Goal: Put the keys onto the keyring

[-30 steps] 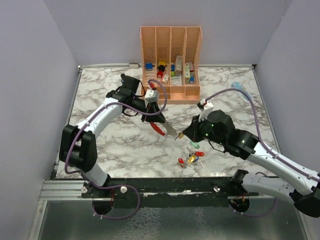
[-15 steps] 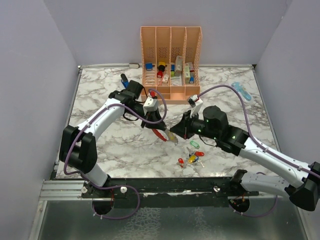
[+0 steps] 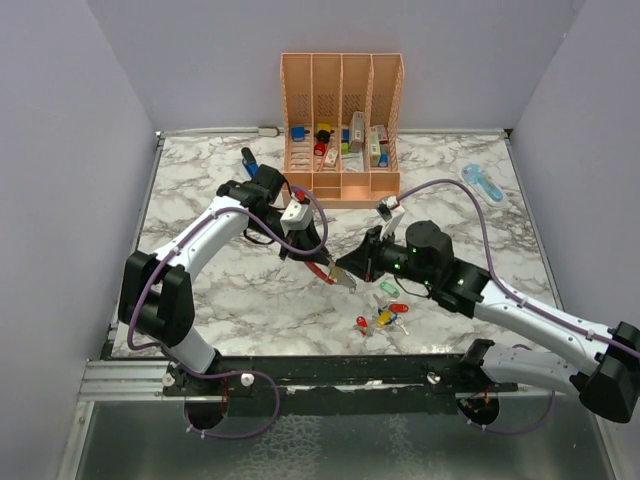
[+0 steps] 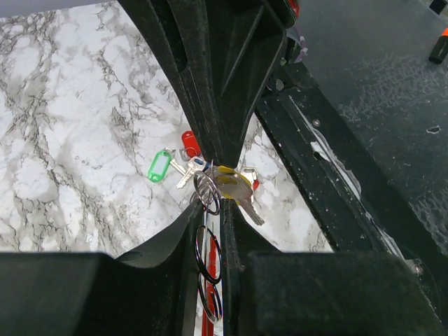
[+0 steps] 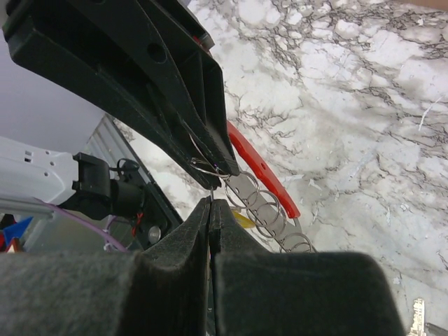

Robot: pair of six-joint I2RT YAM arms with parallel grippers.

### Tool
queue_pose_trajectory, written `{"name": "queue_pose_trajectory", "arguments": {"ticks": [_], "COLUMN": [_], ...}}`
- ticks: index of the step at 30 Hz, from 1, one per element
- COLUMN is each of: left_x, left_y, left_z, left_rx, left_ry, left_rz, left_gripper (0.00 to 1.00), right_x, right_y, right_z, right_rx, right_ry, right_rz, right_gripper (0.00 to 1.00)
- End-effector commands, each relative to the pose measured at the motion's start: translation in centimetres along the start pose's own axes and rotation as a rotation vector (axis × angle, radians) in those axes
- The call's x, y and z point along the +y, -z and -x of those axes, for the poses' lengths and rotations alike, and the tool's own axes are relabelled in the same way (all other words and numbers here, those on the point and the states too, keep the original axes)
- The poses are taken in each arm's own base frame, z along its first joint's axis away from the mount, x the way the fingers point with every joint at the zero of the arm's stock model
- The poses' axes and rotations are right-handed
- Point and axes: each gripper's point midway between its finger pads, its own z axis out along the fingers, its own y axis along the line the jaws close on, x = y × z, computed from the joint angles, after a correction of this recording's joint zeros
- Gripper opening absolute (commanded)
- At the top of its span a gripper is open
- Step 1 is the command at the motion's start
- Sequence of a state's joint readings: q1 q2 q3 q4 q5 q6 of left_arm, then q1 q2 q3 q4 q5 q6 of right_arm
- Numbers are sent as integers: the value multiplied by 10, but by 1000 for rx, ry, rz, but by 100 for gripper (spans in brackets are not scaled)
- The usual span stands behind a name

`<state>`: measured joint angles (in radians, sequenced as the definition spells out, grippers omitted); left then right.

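My left gripper [image 3: 312, 258] is shut on the keyring [image 3: 322, 268], a red and silver loop held above the middle of the table. In the left wrist view [image 4: 213, 210] its red side [image 4: 206, 318] and several small split rings sit between the fingers. My right gripper [image 3: 346, 272] meets it from the right, shut [image 5: 211, 203] on the thin ring of a yellow key [image 4: 234, 185] at the keyring's tip [image 5: 260, 166]. Loose keys [image 3: 382, 319] lie on the table below, with a green one [image 4: 160, 165] and a red one [image 4: 189, 143].
A peach organiser [image 3: 342, 125] with coloured blocky items stands at the back. A dark blue stick tool [image 3: 247, 157] lies back left and a pale blue flat tool [image 3: 483, 182] back right. The table's near edge and rail [image 4: 329, 161] are close to the keys.
My right gripper has moved left with the yellow key until it meets the keyring. My left gripper has shifted slightly nearer, still holding the keyring.
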<state>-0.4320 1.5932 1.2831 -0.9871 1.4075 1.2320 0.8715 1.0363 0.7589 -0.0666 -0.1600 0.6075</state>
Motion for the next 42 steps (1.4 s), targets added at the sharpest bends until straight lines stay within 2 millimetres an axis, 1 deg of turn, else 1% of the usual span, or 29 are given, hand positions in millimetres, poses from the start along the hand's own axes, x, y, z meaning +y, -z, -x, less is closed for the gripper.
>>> {"name": "queue_pose_trajectory", "arguments": {"ticks": [1, 8, 20, 28, 37, 42], "left_x": [-5, -7, -8, -10, -13, -15], "left_y": [0, 0, 0, 0, 0, 0], "left_z": [24, 24, 24, 25, 27, 28], "left_rx": [-69, -75, -77, -79, -86, -89], "left_ry": [-74, -83, -88, -94, -114, -128], "left_rz": [-18, -22, -24, -26, -30, -34], "left_gripper": [0, 0, 0, 0, 0, 0], "right_x": [11, 7, 9, 2, -3, -5], "right_y": [6, 10, 2, -2, 4, 4], "right_z": [21, 22, 19, 12, 15, 14], "right_rx": [-102, -132, -118, -101, -124, -124], "right_ry": [-8, -24, -30, -53, -70, -82], "right_rz": [32, 20, 42, 17, -14, -20], "right_gripper": [1, 1, 1, 1, 1, 1]}}
